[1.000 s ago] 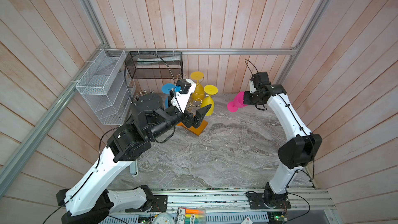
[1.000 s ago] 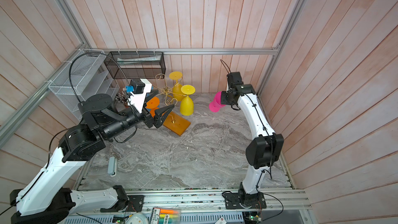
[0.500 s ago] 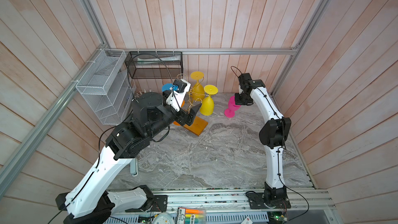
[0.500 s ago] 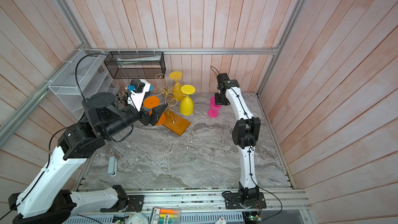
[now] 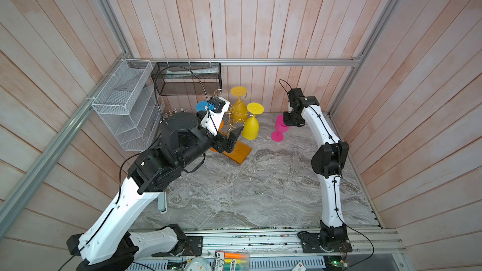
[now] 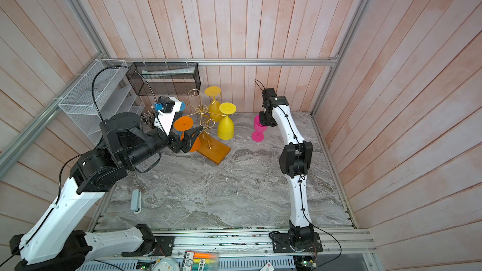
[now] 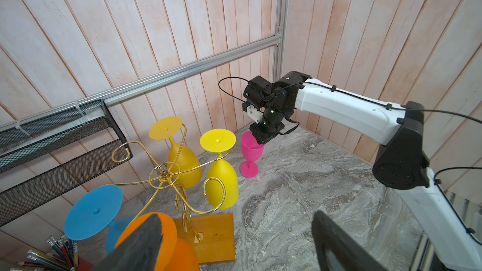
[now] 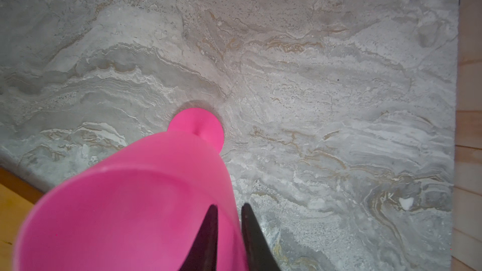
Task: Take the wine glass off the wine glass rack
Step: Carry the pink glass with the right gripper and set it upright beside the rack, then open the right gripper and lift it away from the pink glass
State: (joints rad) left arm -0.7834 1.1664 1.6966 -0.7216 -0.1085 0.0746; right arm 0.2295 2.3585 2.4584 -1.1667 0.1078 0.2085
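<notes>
The wine glass rack (image 5: 238, 152) (image 6: 200, 109) (image 7: 164, 173) is gold wire on an orange-brown wooden base, at the back of the table. Two yellow glasses (image 5: 251, 126) (image 7: 221, 178), a blue one (image 7: 94, 212) and an orange one (image 6: 184, 123) hang from it upside down. A pink wine glass (image 5: 278, 130) (image 6: 258, 131) (image 7: 250, 149) (image 8: 130, 204) stands upright on the marble, right of the rack. My right gripper (image 5: 289, 122) (image 8: 228, 209) straddles its rim, jaws slightly apart. My left gripper (image 6: 191, 139) (image 7: 234, 241) is open wide beside the orange glass.
A white mesh basket (image 5: 125, 105) and a black mesh basket (image 5: 187, 79) hang on the back-left walls. A cup of pens (image 6: 147, 119) stands behind my left arm. A small grey object (image 6: 135, 200) lies at the table's left edge.
My right arm swung the pink glass from tilted in the air down onto the table, upright, and its jaws have loosened. My left gripper shifted slightly by the rack, still open.
</notes>
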